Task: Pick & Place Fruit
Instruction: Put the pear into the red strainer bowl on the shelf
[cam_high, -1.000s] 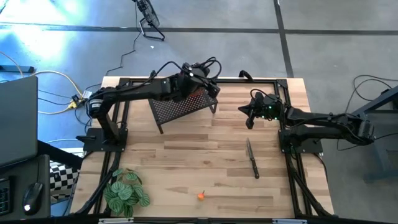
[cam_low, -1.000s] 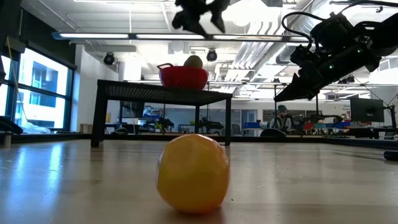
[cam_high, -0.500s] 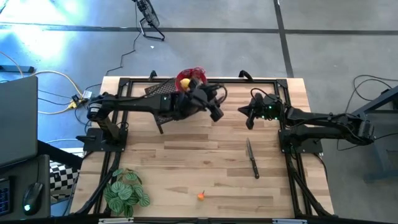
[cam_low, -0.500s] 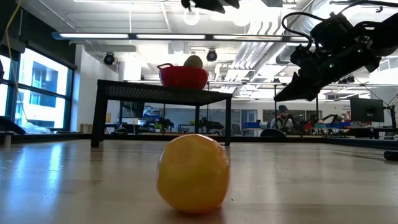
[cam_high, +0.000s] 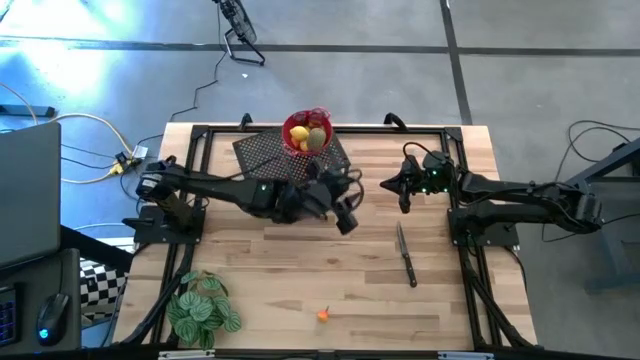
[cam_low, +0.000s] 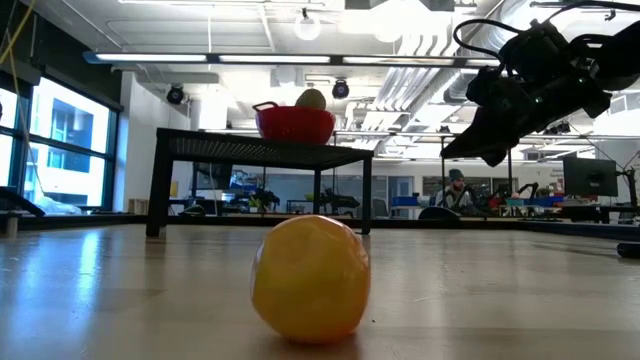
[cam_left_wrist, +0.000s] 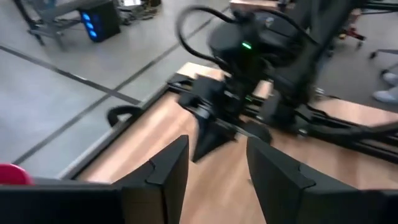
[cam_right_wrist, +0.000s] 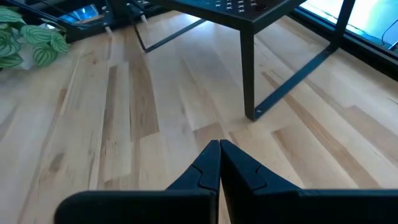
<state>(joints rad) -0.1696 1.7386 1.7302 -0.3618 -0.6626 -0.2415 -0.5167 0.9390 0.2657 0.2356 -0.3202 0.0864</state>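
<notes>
**One stray fruit, a knife in the way, and a crowded middle of the table**

From where I stand, most of the fruit (cam_high: 308, 137) sits heaped in the red bowl (cam_high: 290, 124) on top of the black mesh stand (cam_high: 262, 152) near the far edge of the table (cam_high: 250, 250). One small orange piece (cam_high: 323, 315) lies alone close to the near edge, well apart from both arms; in the low view it fills the foreground as a yellow-orange ball (cam_low: 310, 279).

The left claw (cam_high: 346, 218) hangs over the middle of the table, just off the stand's right side, with its two dark fingers (cam_left_wrist: 166, 171) spread and nothing between them. The right claw (cam_high: 404, 192) waits over the table right of the middle, its tips pressed together and empty.

What worries me:

- The two claws are near each other. If the left arm swings right before heading for the near edge, it could clip the right arm.
- A knife (cam_high: 405, 255) lies on the right half, between the right arm and the stray piece. A low reach from that side could knock it.
- The stray piece is round and small. A descent slightly off centre would likely send it rolling toward the near edge or the leafy plant (cam_high: 201, 308) at the near-left corner.
- The bowl perches high; a bump to the stand could spill it.
</notes>
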